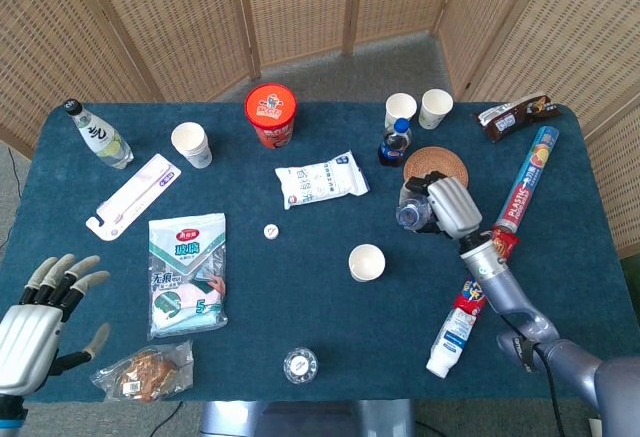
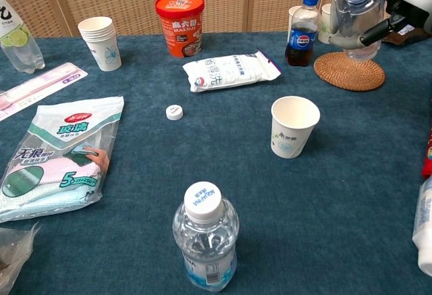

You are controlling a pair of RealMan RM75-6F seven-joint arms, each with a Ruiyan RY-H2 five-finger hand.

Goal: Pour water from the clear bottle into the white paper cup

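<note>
Even, bright, diffuse light; shadows on the blue tabletop [image 1: 300, 297] are soft and faint. Both views are sharp, with little glare.

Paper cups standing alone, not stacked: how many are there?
3. One paper cup near the middle; another cup and a third cup side by side at the back, behind the cola bottle.

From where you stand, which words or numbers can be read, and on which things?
"5": cloth pack.
"pepsi" logo: cola bottle.
"PLASTIC": wrap roll.
Chinese characters, too blurred to quote: red tub, wipes pack.
Cap print on capped bottle: too small.
</note>
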